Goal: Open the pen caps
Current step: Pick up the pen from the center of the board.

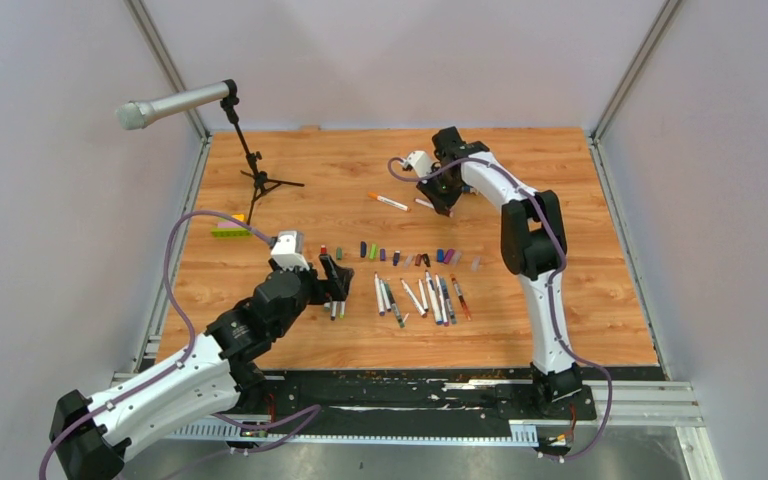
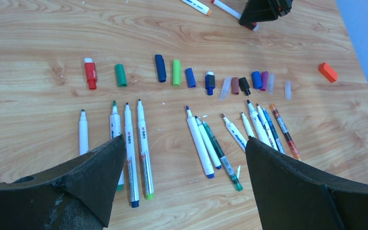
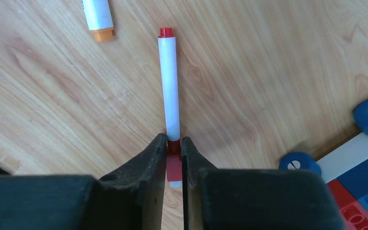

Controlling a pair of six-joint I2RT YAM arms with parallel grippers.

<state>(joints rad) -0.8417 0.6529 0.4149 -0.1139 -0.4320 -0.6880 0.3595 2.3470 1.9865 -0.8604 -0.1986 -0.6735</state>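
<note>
Your right gripper (image 3: 173, 146) pinches the red cap (image 3: 173, 165) of a white pen (image 3: 169, 81) lying near the tabletop's (image 1: 600, 220) far edge. Your left gripper (image 2: 184, 140) hangs wide open over uncapped pens (image 2: 200, 143) nearer the front edge. The next move likely calls for bracing the barrel and pulling the cap straight off.

Bright, even overhead light; faint soft shadows.

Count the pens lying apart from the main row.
2: an orange-ended pen lying free; a red-ended pen, cap end in the right gripper. The right arm may hide more.
</note>
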